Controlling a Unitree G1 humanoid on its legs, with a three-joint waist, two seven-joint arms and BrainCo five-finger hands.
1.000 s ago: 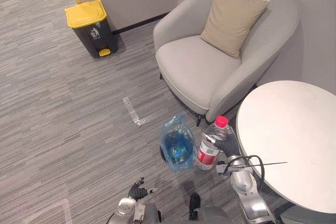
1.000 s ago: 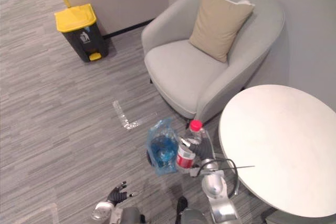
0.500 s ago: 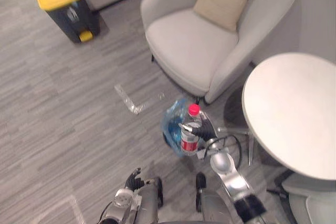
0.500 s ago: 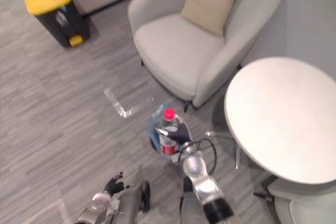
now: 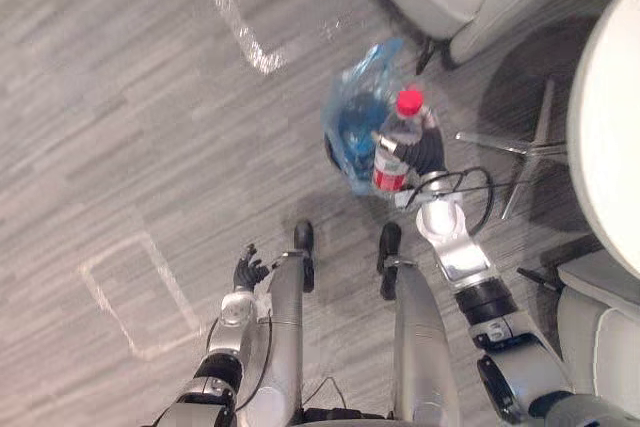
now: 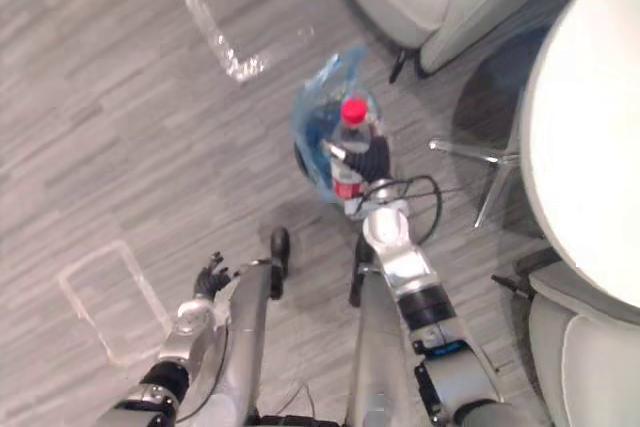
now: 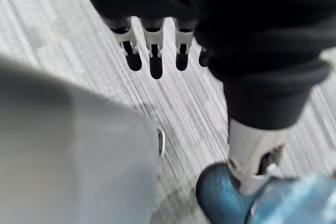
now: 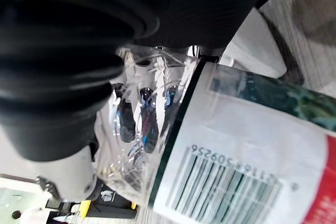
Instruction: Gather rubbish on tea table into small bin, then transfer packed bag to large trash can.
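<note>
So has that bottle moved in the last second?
Yes. The bottle in the right hand has shifted leftward, from beside the blue-bagged bin to over its edge.

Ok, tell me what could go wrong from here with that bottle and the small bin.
1. The right hand holds the bottle upright by the edge of the small bin, not clearly over its opening; released here, it may strike the rim and roll away across the floor.
2. The bin's blue bag stands loose and crumpled; the bottle could snag it or tip the bin.
</note>
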